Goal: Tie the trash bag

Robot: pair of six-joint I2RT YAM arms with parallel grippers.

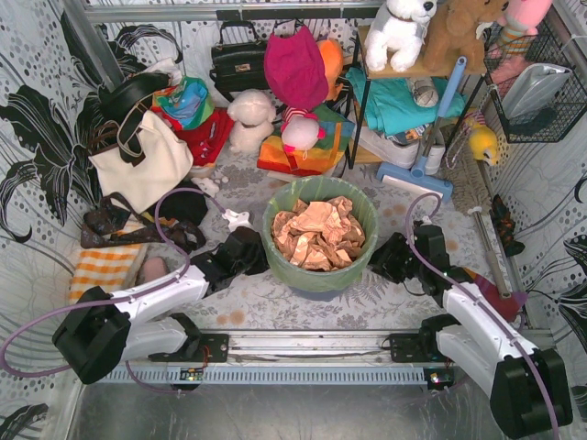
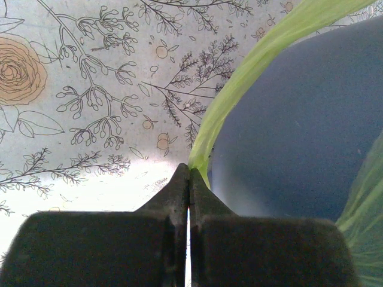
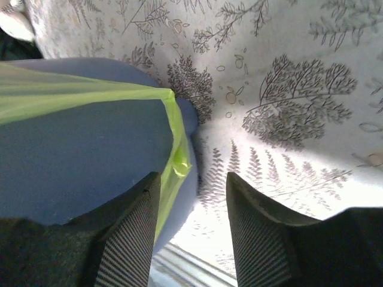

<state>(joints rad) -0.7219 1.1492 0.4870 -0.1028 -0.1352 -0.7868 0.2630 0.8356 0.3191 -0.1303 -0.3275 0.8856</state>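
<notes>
Two arms flank a round blue-grey bin point(image 2: 299, 131) at the middle of the floral tablecloth point(image 1: 275, 307).

Far left, rear: a white tote bag point(image 1: 147, 165) lies among clutter, well apart from the arms.

Left side: the left gripper point(image 1: 252, 249) sits low against the bin's left wall. In the wrist view its jaws are pressed together. A stretched strand of the trash bag point(image 1: 321, 273) runs from the bin rim down into the seam between the fingertips point(image 2: 179, 179), so the strand is pinched there.

Centre: the trash bag lines the bin, and its light-green film is folded over the rim and down the outside. Crumpled tan paper point(image 1: 316, 234) fills it to about rim height. The bag mouth is open and untied.

Right side: the right gripper point(image 1: 378, 260) is at the bin's right wall with its jaws apart and nothing between them. A folded green edge of the bag hangs just beside its left finger point(image 3: 128, 239). Whether it touches the finger, I cannot tell.
</notes>
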